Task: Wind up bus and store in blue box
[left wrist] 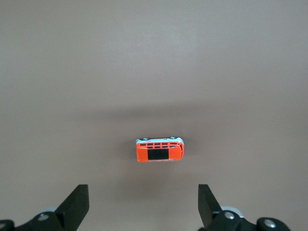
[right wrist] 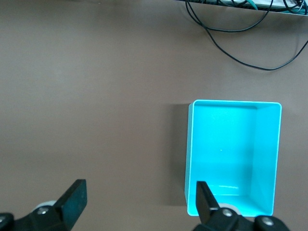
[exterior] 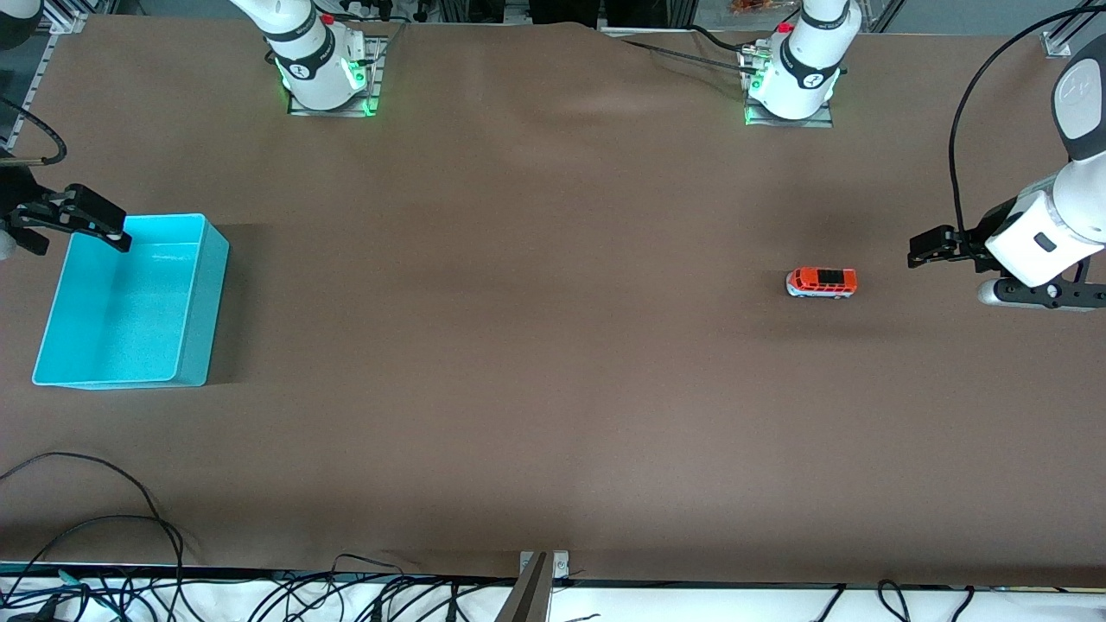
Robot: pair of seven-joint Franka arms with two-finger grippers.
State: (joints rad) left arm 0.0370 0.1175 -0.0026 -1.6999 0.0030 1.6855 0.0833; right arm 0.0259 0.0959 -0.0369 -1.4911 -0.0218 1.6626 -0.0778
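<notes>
Hands — left (exterior: pixel 918 251), right (exterior: pixel 104 226) — wide, empty | brown table (exterior: pixel 518 345) | bus (exterior: pixel 821 282) | blue box (exterior: pixel 203 302)

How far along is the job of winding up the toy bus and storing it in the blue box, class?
Nothing looks done: the bus stands on the table toward the left arm's end, and the blue box at the right arm's end is empty. Nothing is in hand: the left gripper hangs open near the bus, the right gripper open by the box. Grasping, winding and storing remain.

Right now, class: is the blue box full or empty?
Empty: the box shows only its bare floor; the bus stands on the table.
</notes>
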